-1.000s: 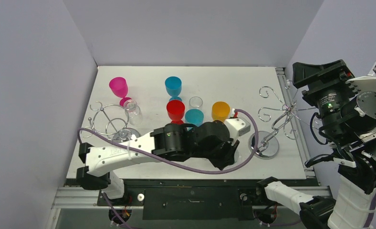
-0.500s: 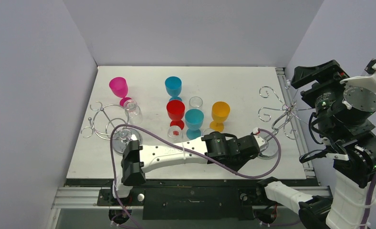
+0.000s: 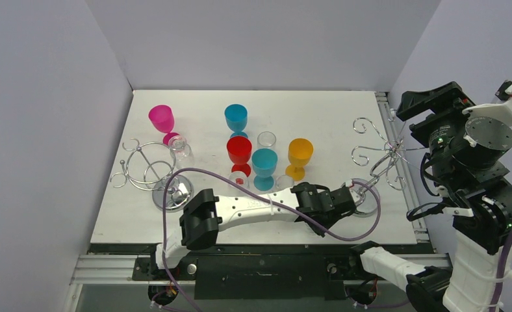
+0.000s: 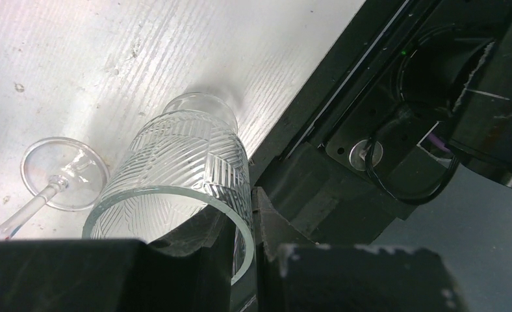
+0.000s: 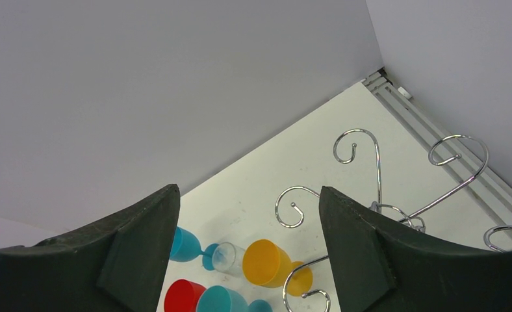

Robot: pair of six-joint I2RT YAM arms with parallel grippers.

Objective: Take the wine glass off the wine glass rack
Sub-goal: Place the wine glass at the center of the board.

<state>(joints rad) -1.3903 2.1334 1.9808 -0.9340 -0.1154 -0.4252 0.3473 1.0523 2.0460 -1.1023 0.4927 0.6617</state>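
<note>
on the white table (image 3: 318,110) a red goblet (image 3: 239,150), teal goblet (image 3: 264,160) and orange goblet (image 3: 300,151) stand upright, close together.

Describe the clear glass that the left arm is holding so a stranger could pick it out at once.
On the white table, find the round base of the chrome wire rack on the right. Just beside it the left gripper pinches the rim of a clear glass. Unlike the coloured goblets standing mid-table, it is colourless and cut with a herringbone pattern.
</note>
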